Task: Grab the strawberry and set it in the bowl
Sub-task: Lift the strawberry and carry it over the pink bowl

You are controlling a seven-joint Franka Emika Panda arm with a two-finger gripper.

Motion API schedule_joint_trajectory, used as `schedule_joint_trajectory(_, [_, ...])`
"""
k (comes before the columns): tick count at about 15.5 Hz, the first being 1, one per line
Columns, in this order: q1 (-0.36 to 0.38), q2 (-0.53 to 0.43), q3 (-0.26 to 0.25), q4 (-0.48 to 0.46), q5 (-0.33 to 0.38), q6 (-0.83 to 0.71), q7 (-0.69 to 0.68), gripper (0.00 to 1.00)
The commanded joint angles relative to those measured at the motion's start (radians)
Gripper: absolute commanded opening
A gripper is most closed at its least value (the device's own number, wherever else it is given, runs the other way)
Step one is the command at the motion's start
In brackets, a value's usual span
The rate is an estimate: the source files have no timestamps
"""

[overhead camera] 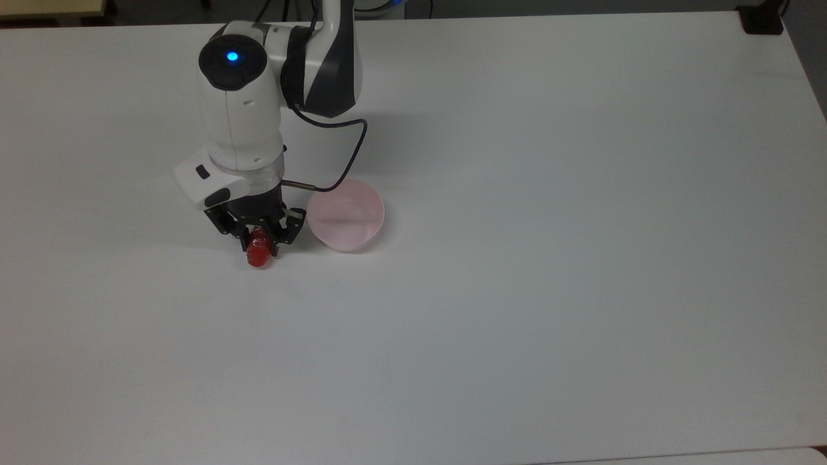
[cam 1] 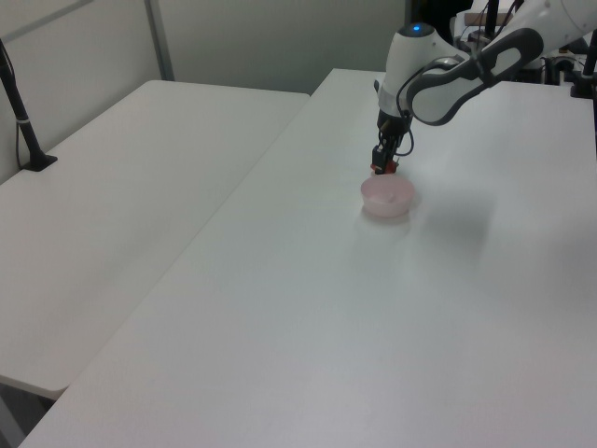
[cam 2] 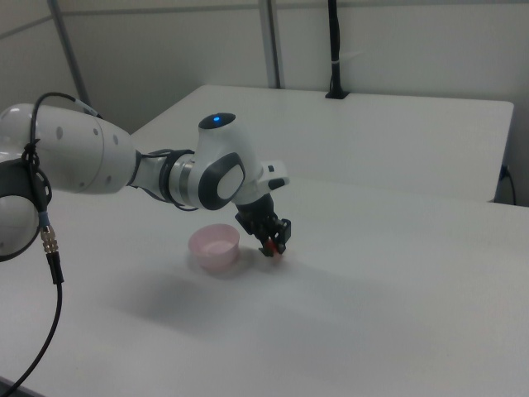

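Note:
The red strawberry (overhead camera: 259, 257) lies at the table surface just to the top view's left of the pale pink bowl (overhead camera: 345, 216). My gripper (overhead camera: 260, 246) points down over it, both fingers closed against its upper half, so the green top is hidden. In the left view the strawberry (cam 1: 382, 169) is a red spot under the gripper (cam 1: 383, 166), right behind the bowl (cam 1: 388, 197). Seen in the right view, the gripper (cam 2: 274, 246) holds the strawberry (cam 2: 274, 251) beside the bowl (cam 2: 214, 247), which has nothing in it.
The white table (overhead camera: 517, 290) stretches wide to the top view's right and bottom. A black clamp (overhead camera: 761, 19) sits at its far right corner. A black cable (overhead camera: 352, 152) loops off the arm near the bowl. A second table (cam 1: 112, 196) stands alongside.

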Motion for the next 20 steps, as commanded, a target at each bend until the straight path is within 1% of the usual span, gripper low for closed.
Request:
schedule_joint_trajectory(1, [0.015, -0.132, 0.013, -0.054, -0.016, -0.045, 0.013, 0.4])
schedule_joint_trajectory(3, [0.018, -0.198, 0.021, -0.068, -0.016, -0.15, -0.02, 0.41])
schedule_joint_trajectory(5, [0.022, -0.214, 0.051, -0.066, -0.015, -0.238, -0.045, 0.41])
schedule_joint_trajectory(6, [0.024, -0.211, 0.067, -0.068, -0.013, -0.246, -0.035, 0.41])
schedule_joint_trajectory(7, [0.048, -0.197, 0.075, -0.071, -0.013, -0.248, 0.002, 0.42])
schedule_joint_trajectory(9, [0.064, -0.174, 0.075, -0.074, -0.018, -0.242, 0.071, 0.42])
schedule_joint_trajectory(13, [0.093, -0.154, 0.081, -0.071, -0.013, -0.238, 0.148, 0.43])
schedule_joint_trajectory(14, [0.099, -0.149, 0.084, -0.066, -0.013, -0.238, 0.169, 0.55])
schedule_joint_trajectory(15, [0.099, -0.145, 0.082, -0.066, -0.013, -0.237, 0.186, 0.86])
schedule_joint_trajectory(16, [0.099, -0.142, 0.082, -0.065, -0.012, -0.24, 0.2, 1.0])
schedule_joint_trajectory(19, [0.104, -0.155, 0.085, -0.054, -0.011, -0.255, 0.243, 1.0])
schedule_joint_trajectory(20, [0.105, -0.168, 0.085, -0.037, -0.011, -0.29, 0.263, 1.0])
